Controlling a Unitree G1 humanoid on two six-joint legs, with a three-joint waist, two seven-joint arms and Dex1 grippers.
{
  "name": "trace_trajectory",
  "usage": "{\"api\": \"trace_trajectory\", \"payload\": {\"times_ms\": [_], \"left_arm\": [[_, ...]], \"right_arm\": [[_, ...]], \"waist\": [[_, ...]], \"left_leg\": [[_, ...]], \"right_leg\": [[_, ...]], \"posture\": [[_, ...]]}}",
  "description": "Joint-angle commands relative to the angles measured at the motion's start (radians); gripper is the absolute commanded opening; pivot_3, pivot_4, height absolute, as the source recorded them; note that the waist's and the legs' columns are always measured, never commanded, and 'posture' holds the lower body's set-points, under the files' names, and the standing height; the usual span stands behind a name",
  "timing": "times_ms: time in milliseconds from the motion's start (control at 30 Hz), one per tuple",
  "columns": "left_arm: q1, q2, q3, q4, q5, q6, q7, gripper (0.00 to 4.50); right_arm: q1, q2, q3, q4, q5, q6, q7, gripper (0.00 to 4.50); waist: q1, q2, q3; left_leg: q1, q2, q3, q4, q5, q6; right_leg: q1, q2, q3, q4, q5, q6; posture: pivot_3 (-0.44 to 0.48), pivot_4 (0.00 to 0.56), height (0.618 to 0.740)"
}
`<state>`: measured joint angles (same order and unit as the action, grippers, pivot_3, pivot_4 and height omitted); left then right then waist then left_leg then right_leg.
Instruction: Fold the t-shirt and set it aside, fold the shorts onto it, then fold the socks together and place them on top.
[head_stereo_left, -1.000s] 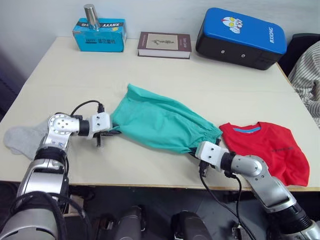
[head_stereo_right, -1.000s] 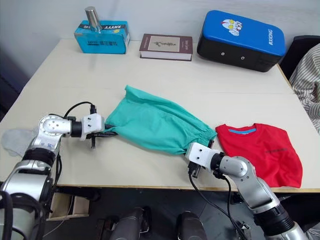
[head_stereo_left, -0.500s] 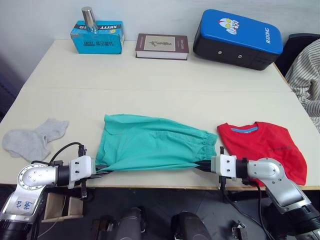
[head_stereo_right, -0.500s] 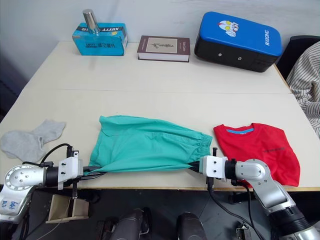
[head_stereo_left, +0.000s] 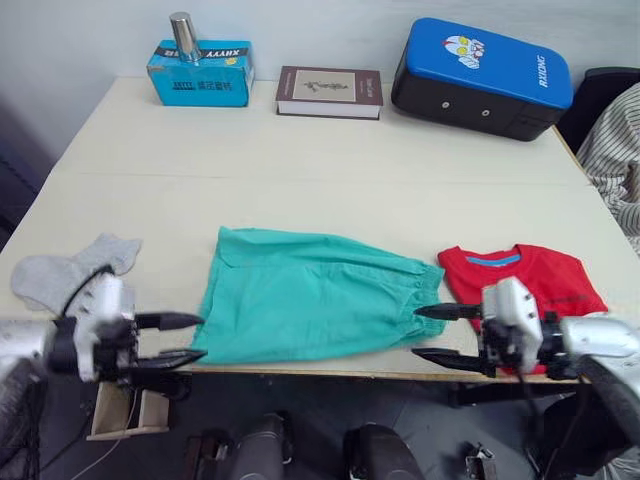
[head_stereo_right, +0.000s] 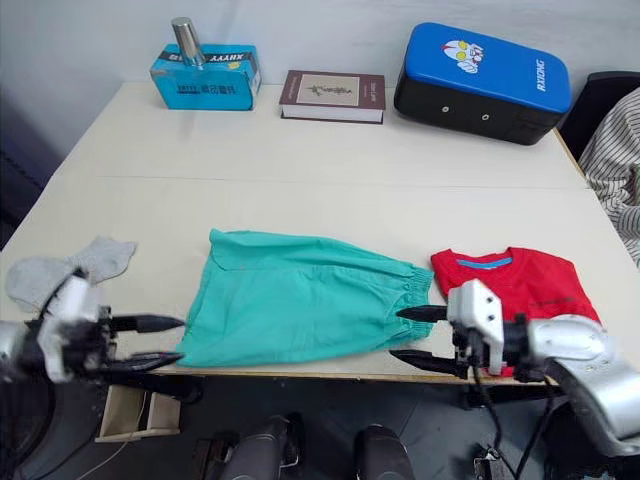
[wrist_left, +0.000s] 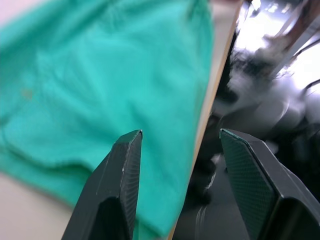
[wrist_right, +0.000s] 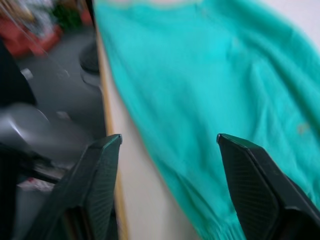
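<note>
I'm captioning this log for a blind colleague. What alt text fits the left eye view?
Teal shorts lie flat near the table front edge, between the open left claw and open right claw, neither touching them. A folded red t-shirt lies right of the shorts and grey socks lie left.

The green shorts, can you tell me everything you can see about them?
The shorts are soft teal-green cloth with a gathered, crinkly waistband on the robot's right. They lie folded and flat near the table's front edge, between the grey socks and the red t-shirt. The waistband reaches the t-shirt's edge. Nothing holds them: the left gripper and right gripper are open beside their ends.
</note>
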<state>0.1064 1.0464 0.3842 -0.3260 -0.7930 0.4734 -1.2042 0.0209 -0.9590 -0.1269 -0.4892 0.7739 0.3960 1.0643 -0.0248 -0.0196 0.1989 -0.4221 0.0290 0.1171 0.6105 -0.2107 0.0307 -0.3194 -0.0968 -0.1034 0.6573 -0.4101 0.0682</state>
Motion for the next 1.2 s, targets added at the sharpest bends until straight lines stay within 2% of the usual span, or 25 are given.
{"api": "trace_trajectory", "payload": {"times_ms": [33,133,233,367,500,733,833,1000,1100,1200], "left_arm": [[-0.158,-0.115,-0.143,-0.02,-0.009,0.052,0.109,1.97],[-0.273,-0.265,-0.308,0.07,0.165,-0.048,0.173,1.05],[-0.349,-0.37,-0.452,0.179,0.361,-0.168,0.231,0.07],[-0.392,-0.482,-0.517,0.293,0.517,-0.273,0.358,0.03],[-0.353,-0.549,-0.553,0.305,0.623,-0.267,0.476,0.03],[-0.287,-0.531,-0.55,0.332,0.707,-0.255,0.547,0.03],[-0.263,-0.497,-0.566,0.401,0.756,-0.309,0.545,0.03],[-0.253,-0.511,-0.557,0.446,0.728,-0.402,0.531,0.03],[-0.275,-0.545,-0.516,0.431,0.645,-0.439,0.49,0.03],[-0.319,-0.6,-0.439,0.352,0.456,-0.409,0.405,0.03]], "right_arm": [[-0.064,0.111,0.065,-0.038,-0.003,0.048,-0.123,2.07],[-0.146,0.287,0.241,-0.014,-0.225,0.017,-0.306,1.05],[-0.201,0.444,0.385,0.065,-0.467,-0.055,-0.477,0.01],[-0.222,0.608,0.453,0.18,-0.645,-0.127,-0.65,0.0],[-0.179,0.639,0.497,0.262,-0.809,-0.219,-0.741,0.0],[-0.061,0.63,0.353,0.293,-0.906,-0.376,-0.894,0.0],[0.01,0.632,0.244,0.3,-0.841,-0.45,-0.904,0.0],[0.045,0.658,0.166,0.31,-0.727,-0.482,-0.849,0.0],[0.014,0.714,0.135,0.253,-0.601,-0.455,-0.819,0.0],[-0.048,0.733,0.185,0.159,-0.472,-0.37,-0.718,0.0]], "waist": [[0.0,0.001,-0.001],[-0.002,0.001,-0.001],[-0.004,0.001,-0.001],[-0.001,0.001,-0.001],[-0.001,0.0,-0.002],[-0.002,0.0,-0.008],[-0.001,0.0,-0.017],[-0.004,0.006,-0.029],[-0.005,0.006,-0.029],[-0.006,0.009,-0.024]], "left_leg": [[0.0,0.0,0.0,0.0,0.0,0.0],[-0.001,-0.001,0.002,0.0,0.006,-0.001],[-0.002,0.0,0.005,0.0,0.008,-0.005],[-0.002,0.0,0.004,0.001,0.008,-0.005],[-0.002,0.0,0.004,0.001,0.008,-0.005],[0.001,0.0,0.003,0.0,0.007,-0.005],[0.002,0.0,0.003,-0.002,0.007,-0.006],[0.005,0.0,0.003,-0.005,0.006,-0.005],[0.017,0.0,0.005,-0.012,0.002,-0.007],[0.017,0.0,0.005,-0.014,0.002,-0.008]], "right_leg": [[0.0,0.0,0.0,-0.001,0.0,0.0],[-0.002,0.001,0.0,0.0,0.0,0.0],[-0.006,0.002,0.001,0.006,0.0,0.001],[-0.007,0.002,0.001,0.01,0.001,0.002],[-0.007,0.001,0.001,0.01,0.001,0.002],[-0.004,0.002,0.001,0.007,0.001,0.003],[-0.003,0.002,0.001,0.006,0.001,0.002],[0.0,0.002,0.002,0.004,0.001,0.002],[0.011,0.002,0.002,-0.001,0.0,0.0],[0.011,0.002,0.002,-0.002,-0.005,-0.005]], "posture": [[0.0,0.15,0.74],[0.0,0.15,0.74],[0.0,0.15,0.74],[0.0,0.15,0.74],[0.0,0.15,0.74],[0.0,0.15,0.74],[0.0,0.15,0.74],[0.0,0.15,0.74],[0.0,0.15,0.74],[0.0,0.15,0.74]]}}
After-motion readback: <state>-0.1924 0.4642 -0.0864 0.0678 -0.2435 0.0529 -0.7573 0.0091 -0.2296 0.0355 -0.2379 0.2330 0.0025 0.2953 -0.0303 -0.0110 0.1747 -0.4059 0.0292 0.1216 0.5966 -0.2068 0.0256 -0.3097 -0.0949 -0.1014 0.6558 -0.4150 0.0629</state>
